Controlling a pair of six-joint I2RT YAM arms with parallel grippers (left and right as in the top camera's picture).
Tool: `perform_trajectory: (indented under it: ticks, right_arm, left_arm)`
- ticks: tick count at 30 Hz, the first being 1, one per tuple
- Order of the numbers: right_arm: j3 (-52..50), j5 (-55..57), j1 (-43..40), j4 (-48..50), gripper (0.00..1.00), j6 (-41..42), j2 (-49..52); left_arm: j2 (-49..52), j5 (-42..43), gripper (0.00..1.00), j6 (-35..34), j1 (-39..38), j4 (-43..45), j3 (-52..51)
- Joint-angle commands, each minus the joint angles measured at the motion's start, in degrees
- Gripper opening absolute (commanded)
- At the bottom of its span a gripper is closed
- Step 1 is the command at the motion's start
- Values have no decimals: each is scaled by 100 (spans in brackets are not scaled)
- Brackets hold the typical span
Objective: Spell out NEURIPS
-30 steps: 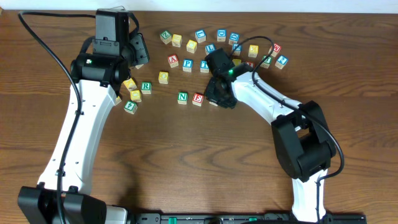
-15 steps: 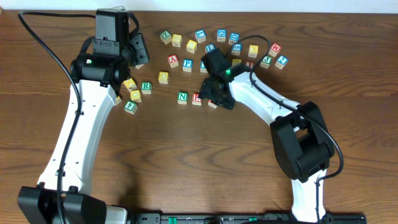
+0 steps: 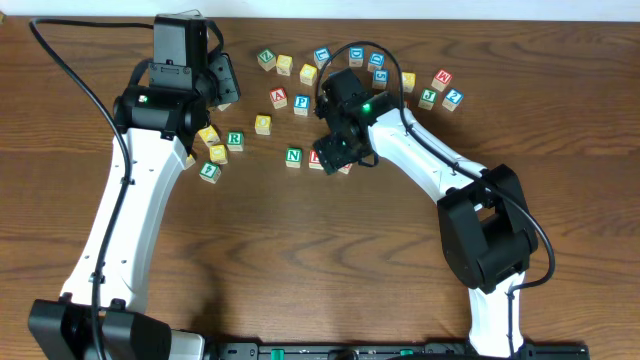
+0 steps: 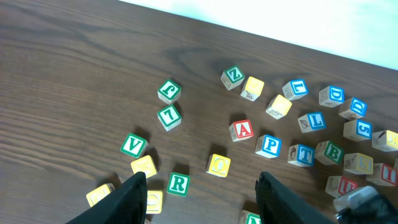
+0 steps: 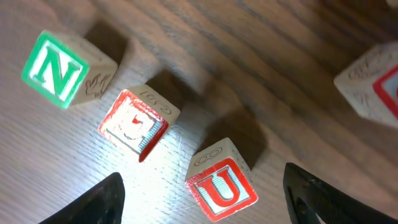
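Our right gripper [image 5: 205, 196] stands wide over the red U cube [image 5: 222, 183], just beside the red E cube [image 5: 134, 121]. Our left gripper [image 4: 202, 193] gapes too.

Wood table [image 4: 68, 81] held spare letter cubes. Ref = red A cube [image 4: 241, 130]: green Z cube [image 4: 233, 76] sat just behind it, blue L cube [image 4: 311, 121] to its right, green V cube [image 4: 134, 145] well left. None touched it.

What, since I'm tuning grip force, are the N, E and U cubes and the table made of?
N cube, E cube and U cube: likely light wood, with pale grainy sides, printed line drawings and painted letters. The table: dark wood or wood-look laminate, with streaked grain and a slight sheen.
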Motion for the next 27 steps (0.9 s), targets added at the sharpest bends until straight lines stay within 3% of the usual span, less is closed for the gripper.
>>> perform_trajectory:
  ticks: [1,9,15,27]
  right_arm:
    - [61,13,-7,-17,72,-713,179]
    - [61,144,-15,-50,52,-699,382]
    - [63,269,-48,-20,37,-223,380]
    - [63,260,-221,-42,34,2638,380]
  left_arm:
    - [15,-72,56,31,35,-17,-24]
    - [15,-70,55,31,35,-37,-24]
    - [15,-72,55,31,35,-37,-24]
    - [15,-70,56,31,35,-37,-35]
